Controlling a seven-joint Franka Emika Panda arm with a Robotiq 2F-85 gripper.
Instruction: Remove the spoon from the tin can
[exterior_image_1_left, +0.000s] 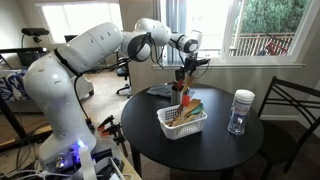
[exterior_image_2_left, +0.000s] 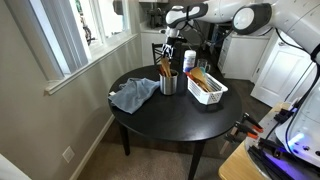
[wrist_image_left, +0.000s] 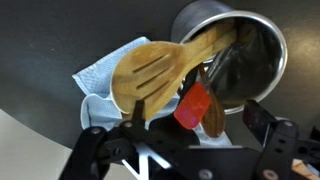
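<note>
gripper (wrist_image_left: 182, 146) jaws spread wide, empty, poised above slotted wooden spoon (wrist_image_left: 155, 72); head nearest pincer, long axis slanting down into tin can (wrist_image_left: 243, 40), beside red spatula (wrist_image_left: 196, 106).

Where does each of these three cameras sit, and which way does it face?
Exterior view: beside the robot's base, facing across the table toward the windows; nearly the whole arm and claw show.
Exterior view: higher up, window wall on its left, looking down over the table; the arm's end and claw show top centre.
Wrist view: on the wrist, looking down at tin can and spoon; only the claw's open fingers show.
Shared: both exterior views show tin can, cloth, basket.
</note>
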